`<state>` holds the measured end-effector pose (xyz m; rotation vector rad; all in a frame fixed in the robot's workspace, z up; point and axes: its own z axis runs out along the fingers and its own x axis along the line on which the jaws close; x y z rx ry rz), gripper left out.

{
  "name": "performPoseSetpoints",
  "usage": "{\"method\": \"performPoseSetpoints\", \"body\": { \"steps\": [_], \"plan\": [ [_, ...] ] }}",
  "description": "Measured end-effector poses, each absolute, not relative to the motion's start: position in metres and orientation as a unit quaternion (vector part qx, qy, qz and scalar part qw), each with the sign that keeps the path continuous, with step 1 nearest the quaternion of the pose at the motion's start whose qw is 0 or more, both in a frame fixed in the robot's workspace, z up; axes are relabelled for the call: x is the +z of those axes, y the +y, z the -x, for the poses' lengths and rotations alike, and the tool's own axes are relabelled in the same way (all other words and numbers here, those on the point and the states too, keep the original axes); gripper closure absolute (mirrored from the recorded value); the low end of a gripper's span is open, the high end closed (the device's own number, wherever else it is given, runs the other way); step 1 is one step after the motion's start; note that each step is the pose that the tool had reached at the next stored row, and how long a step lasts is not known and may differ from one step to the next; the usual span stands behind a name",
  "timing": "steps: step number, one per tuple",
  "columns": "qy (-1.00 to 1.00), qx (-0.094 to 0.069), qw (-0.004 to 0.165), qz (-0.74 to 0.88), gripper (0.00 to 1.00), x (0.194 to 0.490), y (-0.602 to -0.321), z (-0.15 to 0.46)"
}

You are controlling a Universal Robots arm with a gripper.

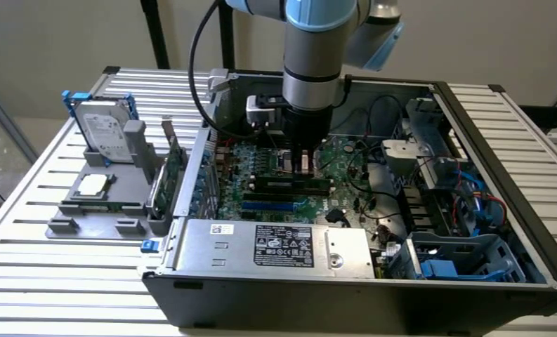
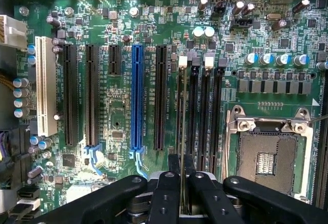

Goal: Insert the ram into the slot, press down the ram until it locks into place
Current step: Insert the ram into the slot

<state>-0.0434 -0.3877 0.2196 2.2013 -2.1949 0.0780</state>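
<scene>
Exterior view is showing, at the bench's [image 1: 25,232] edge on the exterior view's left, a grey holder [image 1: 95,203] carrying a hard drive [image 1: 105,130]. A broader green card [image 1: 171,179] is standing between the holder and the open computer case [image 1: 353,302]. Over the middle of the motherboard [image 1: 344,158], the gripper [image 1: 302,165] is reaching straight down. The ram [image 1: 288,185] is lying lengthwise just under it, level with the board. Toward the exterior view's right, a drive cage [image 1: 447,175] is sitting against the case wall.

Wrist view is looking down past the fingers [image 2: 166,193]. The jaws are standing narrow, pinching the ram [image 2: 183,126], which is appearing edge-on as a thin line. That line is running along the slot [image 2: 185,80], the memory socket nearest the long black expansion sockets and well apart from the blue socket [image 2: 137,96]. A white end clip [image 2: 183,61] is sitting at the slot's far end. I cannot tell whether the stick is touching the socket floor or hanging just above it.

This is looking like the seating stage. Doing it well is, I judge, depending on three things:
- holding the stick upright and parallel to the socket walls
- pushing straight down, so both ends are sinking evenly
- watching for the end clips folding in against the stick
</scene>
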Motion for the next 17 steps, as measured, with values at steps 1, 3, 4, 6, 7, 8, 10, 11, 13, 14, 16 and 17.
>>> {"method": "performPoseSetpoints", "body": {
  "steps": [1, 3, 4, 6, 7, 8, 10, 11, 13, 14, 16, 17],
  "plan": [
    [-0.706, 0.025, 0.016, -0.708, 0.85, 0.22, -0.388, 0.043],
    [-0.706, 0.025, 0.016, -0.708, 0.78, 0.22, -0.388, 0.044],
    [-0.706, 0.025, 0.016, -0.708, 0.78, 0.222, -0.388, 0.044],
    [-0.706, 0.025, 0.015, -0.708, 0.78, 0.227, -0.388, 0.044],
    [-0.706, 0.025, 0.016, -0.708, 0.78, 0.231, -0.388, 0.044],
    [-0.706, 0.025, 0.015, -0.708, 0.78, 0.235, -0.388, 0.044],
    [-0.706, 0.025, 0.015, -0.708, 0.78, 0.24, -0.388, 0.044],
    [-0.706, 0.024, 0.015, -0.708, 0.78, 0.241, -0.388, 0.044],
    [-0.706, 0.024, 0.015, -0.708, 0.87, 0.242, -0.388, 0.044],
    [-0.706, 0.024, 0.015, -0.708, 0.89, 0.242, -0.388, 0.044],
    [-0.706, 0.024, 0.015, -0.708, 0.89, 0.242, -0.388, 0.045],
    [-0.706, 0.024, 0.015, -0.708, 0.89, 0.242, -0.388, 0.045]
  ]
}}
